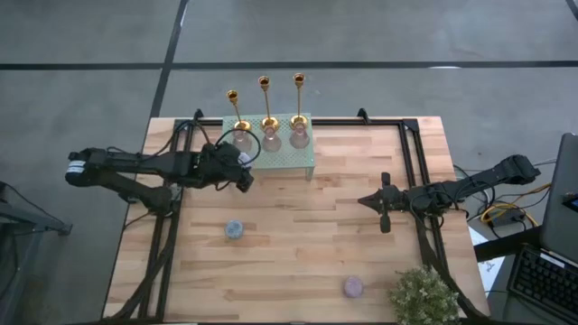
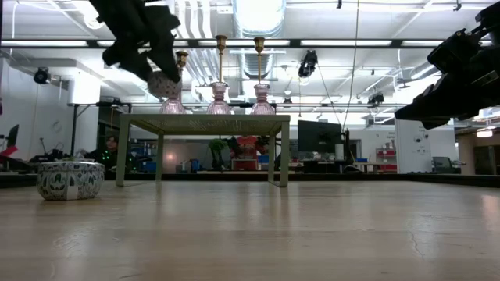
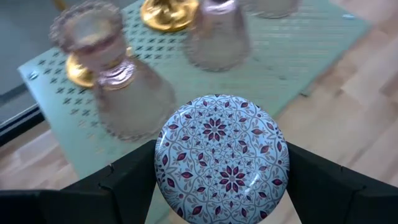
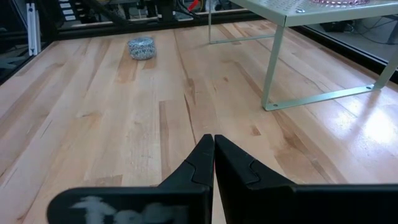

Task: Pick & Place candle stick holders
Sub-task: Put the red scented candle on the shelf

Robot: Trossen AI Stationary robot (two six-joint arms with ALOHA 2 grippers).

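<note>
left wrist view shows left jaws (image 3: 221,186) gripping patterned round holder (image 3: 222,157); right jaws (image 4: 213,144) closed.

High view: overhead, straight down, whole desk (image 1: 298,244) and both arms. Low view: desk-top level, looking across to the green rack (image 2: 205,123) and the room behind. Left wrist view: very close, angled down at the rack's top, background blurred, probably the same glass holders (image 3: 124,93). Right wrist view: low over the boards, facing the rack's legs; shares the blue holder (image 4: 141,48) with the high view.
</note>
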